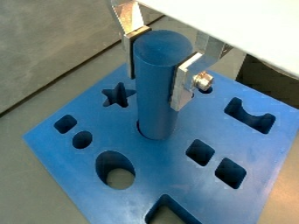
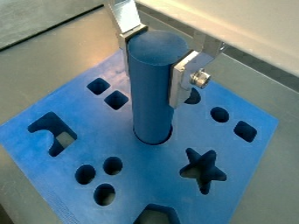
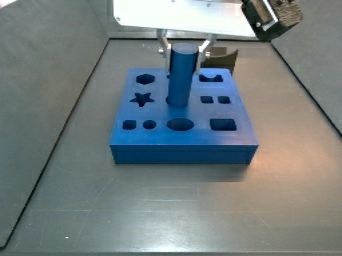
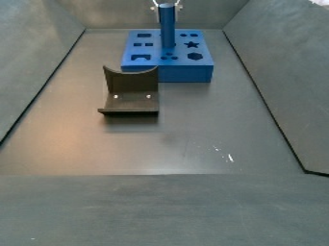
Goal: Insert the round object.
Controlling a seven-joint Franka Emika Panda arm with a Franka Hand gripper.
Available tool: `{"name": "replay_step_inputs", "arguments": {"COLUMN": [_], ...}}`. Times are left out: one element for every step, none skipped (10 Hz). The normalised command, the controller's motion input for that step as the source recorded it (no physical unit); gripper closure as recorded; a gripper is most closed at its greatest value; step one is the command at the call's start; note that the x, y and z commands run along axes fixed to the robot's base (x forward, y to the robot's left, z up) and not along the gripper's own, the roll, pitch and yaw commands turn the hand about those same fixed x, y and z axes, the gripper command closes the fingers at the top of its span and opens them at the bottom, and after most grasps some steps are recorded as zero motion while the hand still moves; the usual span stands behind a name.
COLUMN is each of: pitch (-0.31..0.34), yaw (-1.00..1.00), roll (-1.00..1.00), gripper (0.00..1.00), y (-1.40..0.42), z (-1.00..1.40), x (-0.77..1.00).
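Grey floor bears the blue block [image 3: 181,128]; gripper [image 1: 160,57] seemingly pinches the round object [image 1: 158,83], upright in its hole.

We see the round object [image 1: 156,83], a smooth blue cylinder rod with a flat top, standing upright between the two silver fingers of the pincer [image 1: 156,54], which flank its upper part in both wrist views. Its lower end sits in a round hole near the middle of the blue block [image 2: 70,109], directly below the pincer. In a side view the rod [image 3: 181,74] rises straight out of the block.
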Motion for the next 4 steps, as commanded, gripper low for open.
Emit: {"name": "replay_step_inputs", "arguments": {"pitch": [0.020,-0.026,0.000,0.000], "yaw": [-0.10,-0.05,-0.01,0.00], "roll": [0.00,-0.11,-0.03,-0.01], "gripper": [1.00,1.00,1.00,1.00], "y": [-0.03,0.00,0.01,0.00], "z": [-0.25,-0.22,-0.04,0.00], "x": [0.20,0.02,0.04,0.00]}}
